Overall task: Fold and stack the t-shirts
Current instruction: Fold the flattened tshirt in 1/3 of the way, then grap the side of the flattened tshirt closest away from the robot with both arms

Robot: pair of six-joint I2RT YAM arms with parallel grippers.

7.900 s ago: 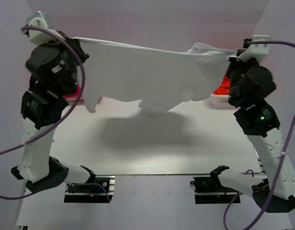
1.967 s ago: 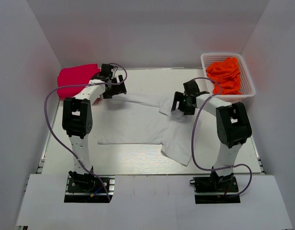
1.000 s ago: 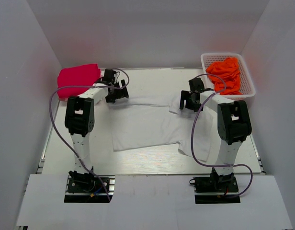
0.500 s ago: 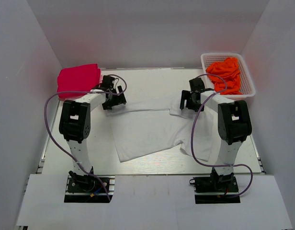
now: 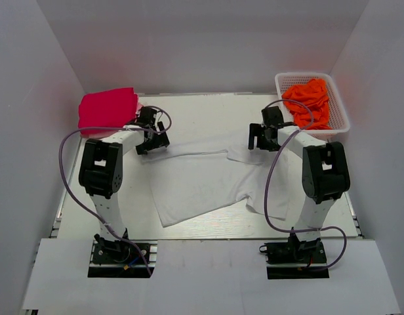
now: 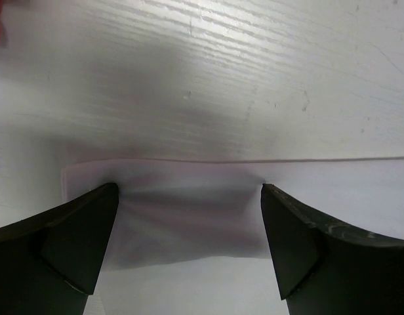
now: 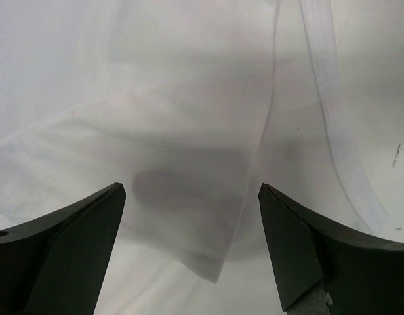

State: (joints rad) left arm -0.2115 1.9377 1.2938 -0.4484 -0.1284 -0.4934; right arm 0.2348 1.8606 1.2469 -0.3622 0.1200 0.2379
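A white t-shirt (image 5: 201, 184) lies spread and slightly crooked on the table, its top edge toward the back. My left gripper (image 5: 154, 145) stands open over the shirt's back left corner. In the left wrist view the gripper (image 6: 187, 197) straddles the cloth edge (image 6: 189, 226) with nothing pinched. My right gripper (image 5: 259, 144) is open over the shirt's back right part. From the right wrist, the gripper (image 7: 190, 193) hangs above a loose flap of the white cloth (image 7: 182, 138). A folded crimson-pink t-shirt (image 5: 108, 109) sits at the back left. Orange t-shirts (image 5: 309, 102) fill the basket.
The white lattice basket (image 5: 342, 118) stands at the back right against the wall. White walls close in the table on three sides. Bare tabletop (image 5: 208, 111) lies behind the white shirt, between the two grippers.
The left gripper has come far down and opened, letting go of the shirt's top. The shirt's lower hem has swung nearer. The right gripper has also come far down and opened.
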